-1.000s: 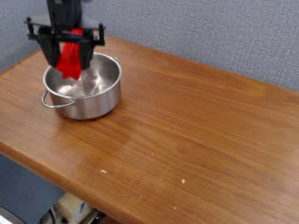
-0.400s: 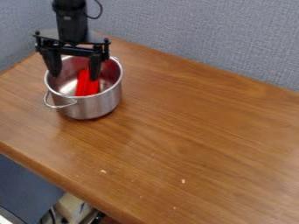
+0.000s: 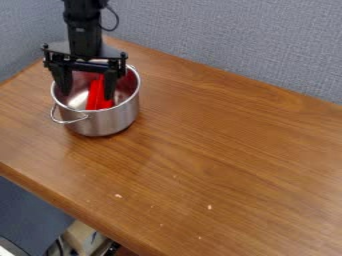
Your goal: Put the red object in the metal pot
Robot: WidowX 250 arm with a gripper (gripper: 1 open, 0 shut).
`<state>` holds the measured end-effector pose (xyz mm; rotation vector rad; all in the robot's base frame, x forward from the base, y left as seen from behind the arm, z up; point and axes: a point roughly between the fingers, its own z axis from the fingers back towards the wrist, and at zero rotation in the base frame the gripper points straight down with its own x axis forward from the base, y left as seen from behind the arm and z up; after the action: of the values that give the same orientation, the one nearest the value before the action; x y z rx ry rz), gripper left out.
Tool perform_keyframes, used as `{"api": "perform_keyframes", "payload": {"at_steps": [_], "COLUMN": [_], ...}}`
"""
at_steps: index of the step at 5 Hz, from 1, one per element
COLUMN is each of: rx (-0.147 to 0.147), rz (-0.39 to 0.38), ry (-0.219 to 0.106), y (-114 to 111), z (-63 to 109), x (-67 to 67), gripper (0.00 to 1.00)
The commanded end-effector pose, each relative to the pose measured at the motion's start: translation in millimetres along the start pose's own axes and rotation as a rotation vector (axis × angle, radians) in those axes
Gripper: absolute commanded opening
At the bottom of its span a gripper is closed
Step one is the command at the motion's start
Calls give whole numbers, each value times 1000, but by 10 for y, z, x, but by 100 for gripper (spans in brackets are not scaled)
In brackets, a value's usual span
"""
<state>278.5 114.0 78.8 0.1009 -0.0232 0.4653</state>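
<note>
A shiny round stainless-steel pot with straight sides stands near the back left corner of the brown wooden counter. A small loop handle sticks out from its side toward the left front edge of the counter. Inside the pot lies the bright red elongated plastic block. It leans on a slant, with its upper end toward the back wall of the pot and its lower end down on the bottom. I think the lower end touches the floor of the pot, but the reflections on the metal make this hard to confirm.

The black robot gripper hangs directly above the pot and points straight down. Its jaws stand wide apart, one finger on the left side of the pot opening and one on the right side, and the tips reach to about the level of the rim. The red block sits between the two fingers, and neither of them appears to press on it, so the block is free of the jaws. The dark arm rises up from the gripper and leaves the picture at the top edge.

Behind the counter there is a grey-blue textured wall. The rest of the wooden surface shows only its grain and a few small pale specks.
</note>
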Motion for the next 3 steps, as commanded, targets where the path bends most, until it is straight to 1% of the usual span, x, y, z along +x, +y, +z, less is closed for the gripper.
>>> {"api": "perform_keyframes", "payload": {"at_steps": [1, 2, 3], "rx": [4, -3, -4], "rz": [-2, 5, 16], "ry": [-22, -16, -8], "y": [-6, -7, -4], "z": [41, 0, 16], "x": [40, 61, 73], "gripper": [100, 0, 100]}}
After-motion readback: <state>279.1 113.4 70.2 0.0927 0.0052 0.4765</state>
